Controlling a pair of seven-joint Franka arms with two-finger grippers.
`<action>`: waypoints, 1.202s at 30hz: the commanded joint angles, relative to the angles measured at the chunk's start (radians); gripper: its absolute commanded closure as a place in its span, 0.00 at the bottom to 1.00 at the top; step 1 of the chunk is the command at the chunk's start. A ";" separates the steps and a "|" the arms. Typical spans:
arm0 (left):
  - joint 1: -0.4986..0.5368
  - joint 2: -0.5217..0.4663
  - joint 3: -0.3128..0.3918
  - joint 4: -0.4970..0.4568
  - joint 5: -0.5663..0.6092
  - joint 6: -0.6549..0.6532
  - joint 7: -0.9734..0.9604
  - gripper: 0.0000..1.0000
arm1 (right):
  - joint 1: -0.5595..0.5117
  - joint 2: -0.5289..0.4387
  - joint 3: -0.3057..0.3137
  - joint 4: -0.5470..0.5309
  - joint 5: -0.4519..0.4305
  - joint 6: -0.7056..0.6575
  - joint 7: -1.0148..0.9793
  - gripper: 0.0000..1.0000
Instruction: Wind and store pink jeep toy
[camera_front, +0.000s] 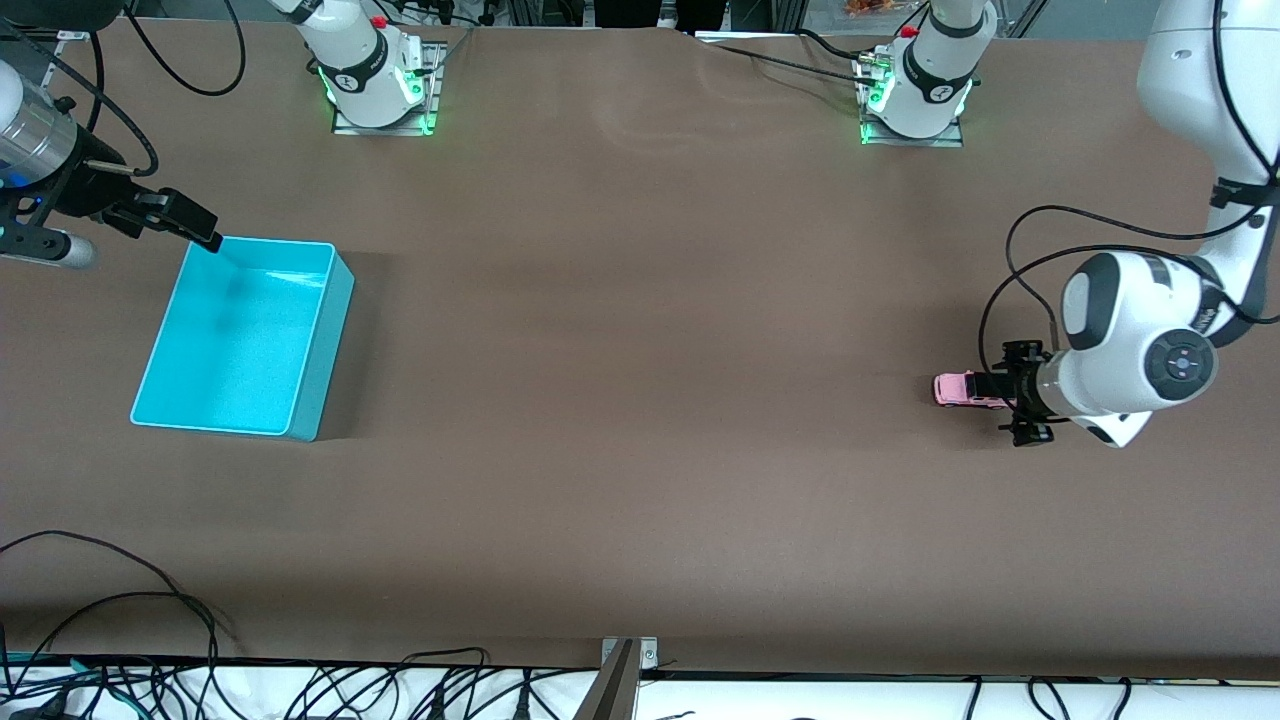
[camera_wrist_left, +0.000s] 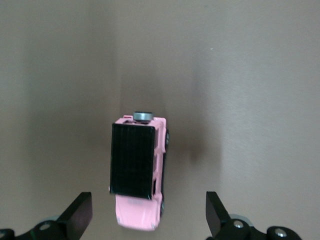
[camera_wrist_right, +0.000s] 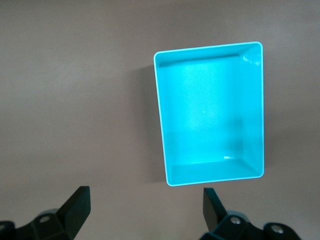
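Observation:
The pink jeep toy (camera_front: 958, 389), pale pink with a black roof, stands on the brown table near the left arm's end. My left gripper (camera_front: 1014, 393) hovers over it, open. In the left wrist view the jeep toy (camera_wrist_left: 137, 167) is seen from above, its pink hood between the two black fingers (camera_wrist_left: 80, 214) of the left gripper (camera_wrist_left: 148, 212), with a wide gap on each side. The cyan bin (camera_front: 322, 360) sits empty at the right arm's end. My right gripper (camera_front: 200, 232) hangs open over the bin's corner nearest the bases; the right gripper (camera_wrist_right: 145, 210) holds nothing, and the bin (camera_wrist_right: 159, 115) lies below it.
Both arm bases (camera_front: 378, 75) (camera_front: 915, 90) stand on plates along the table edge farthest from the front camera. Loose black cables (camera_front: 120, 640) and a metal bracket (camera_front: 620, 675) lie along the nearest edge. Bare brown tabletop stretches between bin and jeep.

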 joint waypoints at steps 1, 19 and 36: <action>0.025 -0.022 -0.002 -0.088 0.042 0.095 -0.025 0.00 | -0.004 -0.003 -0.001 0.013 -0.005 -0.017 -0.017 0.00; 0.034 -0.024 -0.002 -0.132 0.046 0.158 -0.048 1.00 | -0.004 -0.003 -0.001 0.013 -0.005 -0.017 -0.018 0.00; -0.034 -0.116 -0.042 -0.104 0.046 0.077 -0.106 1.00 | -0.004 -0.003 -0.001 0.013 -0.005 -0.017 -0.018 0.00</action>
